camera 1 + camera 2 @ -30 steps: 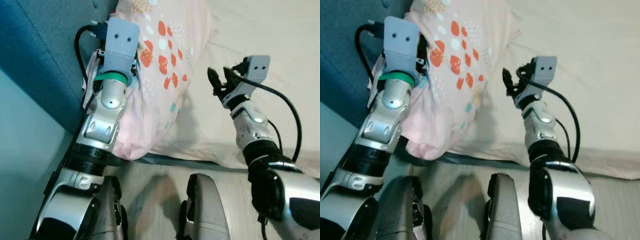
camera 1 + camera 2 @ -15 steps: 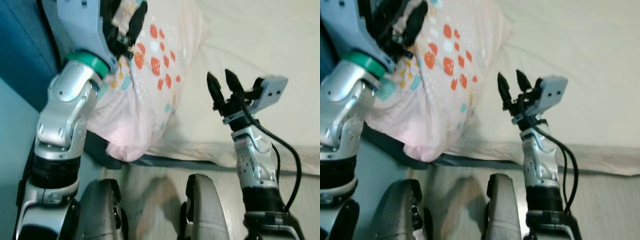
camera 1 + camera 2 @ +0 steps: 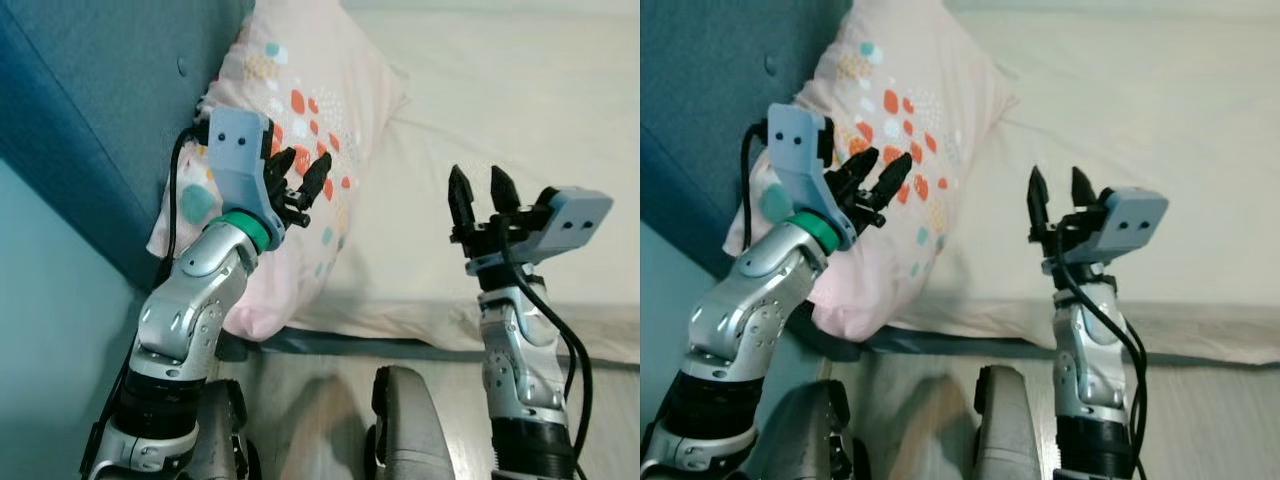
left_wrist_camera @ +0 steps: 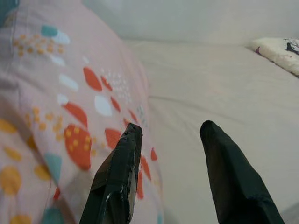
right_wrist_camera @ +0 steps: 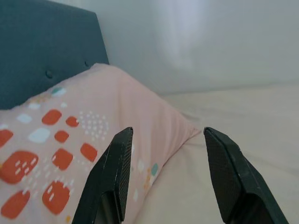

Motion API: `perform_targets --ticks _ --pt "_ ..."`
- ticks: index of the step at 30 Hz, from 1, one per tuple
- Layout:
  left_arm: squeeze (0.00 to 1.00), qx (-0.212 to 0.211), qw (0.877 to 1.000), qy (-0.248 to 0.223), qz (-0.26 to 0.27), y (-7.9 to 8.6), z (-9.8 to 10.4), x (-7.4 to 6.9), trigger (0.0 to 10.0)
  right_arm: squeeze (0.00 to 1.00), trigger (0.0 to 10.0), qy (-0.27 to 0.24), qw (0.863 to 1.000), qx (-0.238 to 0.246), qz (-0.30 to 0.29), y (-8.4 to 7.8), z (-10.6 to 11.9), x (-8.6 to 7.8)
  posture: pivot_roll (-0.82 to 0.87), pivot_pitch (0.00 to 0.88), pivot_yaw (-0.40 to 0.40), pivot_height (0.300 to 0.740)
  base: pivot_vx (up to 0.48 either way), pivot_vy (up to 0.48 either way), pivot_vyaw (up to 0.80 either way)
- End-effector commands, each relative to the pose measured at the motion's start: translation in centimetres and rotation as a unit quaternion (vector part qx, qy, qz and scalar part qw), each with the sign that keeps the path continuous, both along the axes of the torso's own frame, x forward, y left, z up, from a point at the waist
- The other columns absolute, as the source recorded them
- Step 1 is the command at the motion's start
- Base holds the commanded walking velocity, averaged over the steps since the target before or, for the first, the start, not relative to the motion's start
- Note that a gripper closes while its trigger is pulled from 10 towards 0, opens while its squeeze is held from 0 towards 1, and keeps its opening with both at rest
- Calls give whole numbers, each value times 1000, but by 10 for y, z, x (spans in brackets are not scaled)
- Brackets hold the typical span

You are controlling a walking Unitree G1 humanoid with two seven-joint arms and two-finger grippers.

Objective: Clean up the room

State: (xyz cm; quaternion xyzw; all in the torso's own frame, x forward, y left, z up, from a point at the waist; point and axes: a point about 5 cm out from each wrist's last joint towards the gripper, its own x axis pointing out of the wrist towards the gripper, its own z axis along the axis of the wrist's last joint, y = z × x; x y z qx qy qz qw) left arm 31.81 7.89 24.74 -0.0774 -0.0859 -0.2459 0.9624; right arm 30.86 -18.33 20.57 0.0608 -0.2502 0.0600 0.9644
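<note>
The pillow [image 3: 300,130] lies propped against the headboard [image 3: 110,90] on the bed [image 3: 520,120], apparently set; both the left tool [image 3: 300,178] and right tool [image 3: 474,190] hover wide and empty, seemingly needing another item next.

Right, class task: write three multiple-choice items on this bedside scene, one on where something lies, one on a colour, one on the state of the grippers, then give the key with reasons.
1. The pillow lies
A. on the floor
B. on the bed, against the headboard
C. in a basket

2. The headboard's colour is
A. blue
B. red
C. white

3. The left gripper and right gripper are
A. both open, holding nothing
B. both shut on the pillow
C. one shut on the sheet

Key: 1 B, the pillow leans on the padded headboard at the bed's end. 2 A, the panel beside the pillow is blue. 3 A, each gripper's jaws stand apart with nothing between them.
</note>
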Motion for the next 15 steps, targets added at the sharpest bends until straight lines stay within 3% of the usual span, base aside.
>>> perform_targets --ticks 1,6,15 --pt "0 28 999 -4 17 0 -3 5 10000 0 10000 10 1000 -3 -6 -2 -3 -3 -143 75 95 635 0 0 0" --pt "0 51 998 -21 32 -3 -2 8 10000 0 10000 13 1000 -5 -11 -2 -3 -3 -144 72 93 644 0 0 0" --pt "0 60 997 -29 27 -26 0 14 10000 0 10000 20 999 -7 -31 -10 -1 -1 -161 63 89 671 0 0 0"
